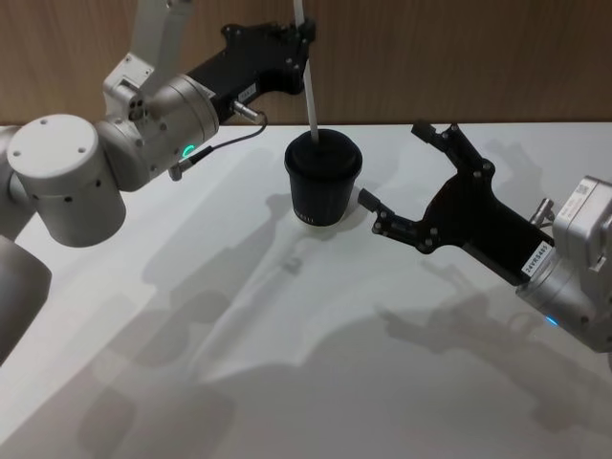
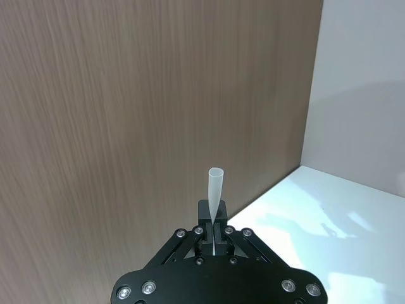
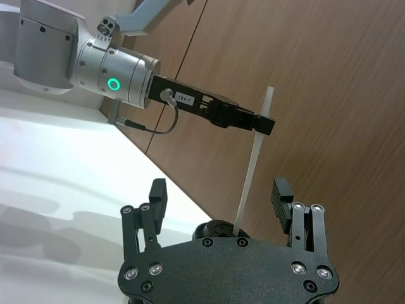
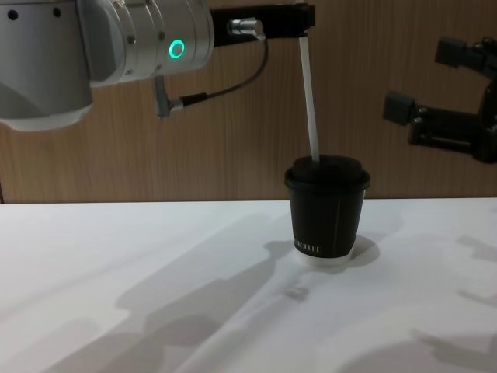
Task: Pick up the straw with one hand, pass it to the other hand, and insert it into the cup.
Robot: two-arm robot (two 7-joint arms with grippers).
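The black cup (image 1: pixel 323 182) (image 4: pixel 327 214) stands upright on the white table with its domed lid on. The white straw (image 1: pixel 310 86) (image 4: pixel 309 101) rises nearly upright from the top of the lid; how deep its lower end goes is hidden. My left gripper (image 1: pixel 304 33) (image 2: pixel 215 237) (image 4: pixel 304 19), on the silver wrist with the green ring, is shut on the straw near its upper end. My right gripper (image 1: pixel 394 164) (image 3: pixel 219 193) (image 4: pixel 423 78) stands open just right of the cup, holding nothing. In the right wrist view the straw (image 3: pixel 253 164) stands between its spread fingers, farther off.
The white table (image 1: pixel 287 335) stretches bare toward the front. A wooden wall (image 1: pixel 459 57) runs close behind the cup. The left arm's dark cable (image 4: pixel 225 89) loops below its wrist.
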